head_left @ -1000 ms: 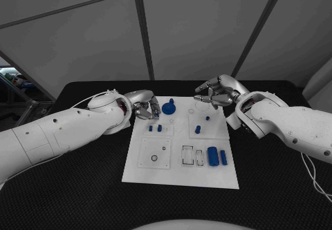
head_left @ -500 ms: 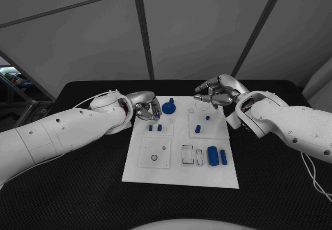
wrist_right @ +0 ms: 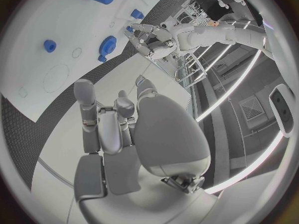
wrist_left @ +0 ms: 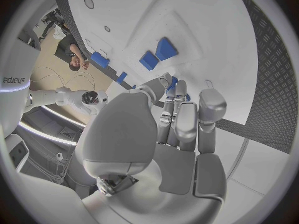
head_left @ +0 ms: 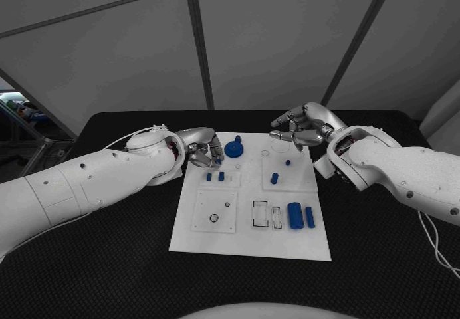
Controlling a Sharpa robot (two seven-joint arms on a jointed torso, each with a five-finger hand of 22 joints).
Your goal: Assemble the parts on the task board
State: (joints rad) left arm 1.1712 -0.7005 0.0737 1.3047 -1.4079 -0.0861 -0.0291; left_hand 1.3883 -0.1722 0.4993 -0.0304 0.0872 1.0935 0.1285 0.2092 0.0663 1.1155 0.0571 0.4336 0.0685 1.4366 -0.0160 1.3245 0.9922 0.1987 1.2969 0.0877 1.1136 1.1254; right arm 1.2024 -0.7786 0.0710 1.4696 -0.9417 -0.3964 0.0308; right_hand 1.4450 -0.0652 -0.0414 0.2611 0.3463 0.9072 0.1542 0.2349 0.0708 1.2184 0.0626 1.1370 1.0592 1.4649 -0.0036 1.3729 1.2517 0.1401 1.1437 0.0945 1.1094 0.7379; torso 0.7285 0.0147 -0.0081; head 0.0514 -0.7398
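Unmoved: blue gear (head_left: 234,147) just beside left robot hand (head_left: 202,153).

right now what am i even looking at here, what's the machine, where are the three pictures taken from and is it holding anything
It is a robot with two white arms, each ending in a silver hand. One picture looks down from its head; the two round ones come from cameras at its wrists, behind each hand. On the black table lies a white board carrying small blue parts, among them a gear-like piece and a cylinder. The left hand hovers at the board's far left corner, fingers curled by the small blue pieces; whether it pinches one cannot be told. The right hand hangs over the far right corner, fingers curled, seemingly holding nothing.
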